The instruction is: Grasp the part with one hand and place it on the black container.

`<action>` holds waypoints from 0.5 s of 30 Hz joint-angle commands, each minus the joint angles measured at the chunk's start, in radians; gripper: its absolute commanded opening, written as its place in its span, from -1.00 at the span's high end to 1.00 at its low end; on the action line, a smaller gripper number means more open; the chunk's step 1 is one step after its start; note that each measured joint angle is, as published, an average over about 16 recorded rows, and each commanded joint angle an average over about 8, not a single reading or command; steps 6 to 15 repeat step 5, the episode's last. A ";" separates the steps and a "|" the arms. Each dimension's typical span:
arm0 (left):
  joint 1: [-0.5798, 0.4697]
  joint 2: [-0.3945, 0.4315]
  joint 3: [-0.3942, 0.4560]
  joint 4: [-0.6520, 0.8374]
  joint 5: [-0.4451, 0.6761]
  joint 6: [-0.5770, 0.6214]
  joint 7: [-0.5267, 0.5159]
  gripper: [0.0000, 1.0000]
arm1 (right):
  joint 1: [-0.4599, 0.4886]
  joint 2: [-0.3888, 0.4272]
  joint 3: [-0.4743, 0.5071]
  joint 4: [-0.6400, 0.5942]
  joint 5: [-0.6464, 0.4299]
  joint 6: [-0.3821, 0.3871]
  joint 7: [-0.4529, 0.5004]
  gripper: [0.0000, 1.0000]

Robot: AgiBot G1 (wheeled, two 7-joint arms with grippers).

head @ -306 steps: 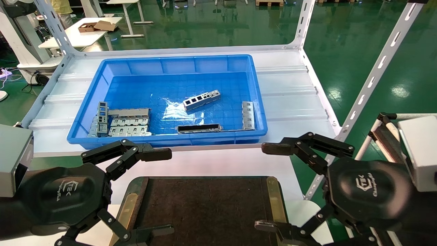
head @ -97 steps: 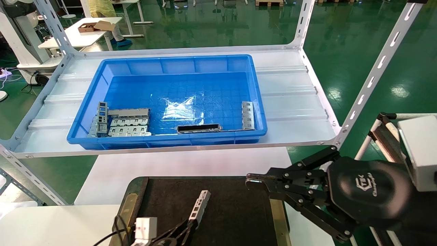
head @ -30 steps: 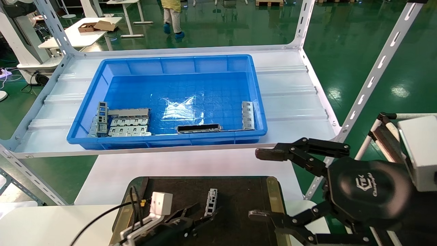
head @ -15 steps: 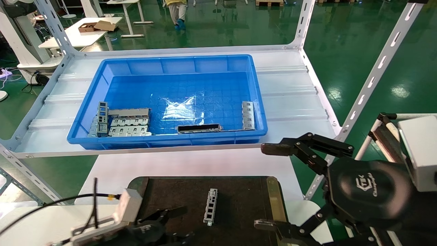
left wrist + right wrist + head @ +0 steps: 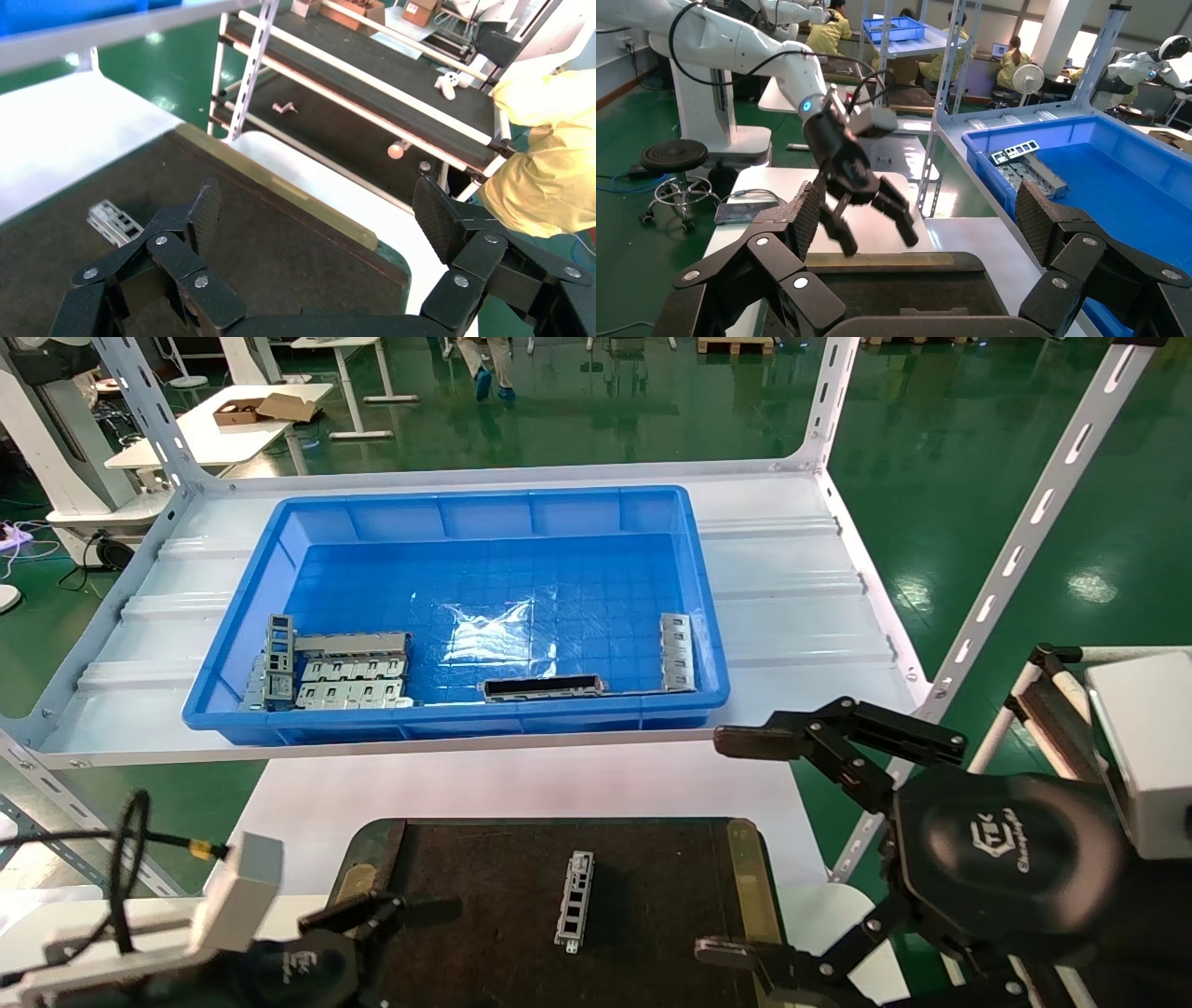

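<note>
The round black housing of the right end effector [image 5: 780, 845] carries a white logo with a line of lettering under it, too small to read. The left end effector [image 5: 391, 933] shows a similar white emblem, equally illegible.

The slim silver part [image 5: 576, 901] with square windows lies flat, free, mid-surface on the black container [image 5: 466, 868].

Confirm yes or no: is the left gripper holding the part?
No: the part lies free on the black container, and the left gripper is open beside it.
</note>
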 commanded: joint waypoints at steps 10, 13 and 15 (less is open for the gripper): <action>-0.040 -0.030 -0.012 0.016 -0.010 0.076 -0.002 -1.00 | 0.000 0.000 0.000 0.000 0.000 0.000 0.000 -1.00; -0.040 -0.030 -0.012 0.016 -0.010 0.076 -0.002 -1.00 | 0.000 0.000 0.000 0.000 0.000 0.000 0.000 -1.00; -0.040 -0.030 -0.012 0.016 -0.010 0.076 -0.002 -1.00 | 0.000 0.000 0.000 0.000 0.000 0.000 0.000 -1.00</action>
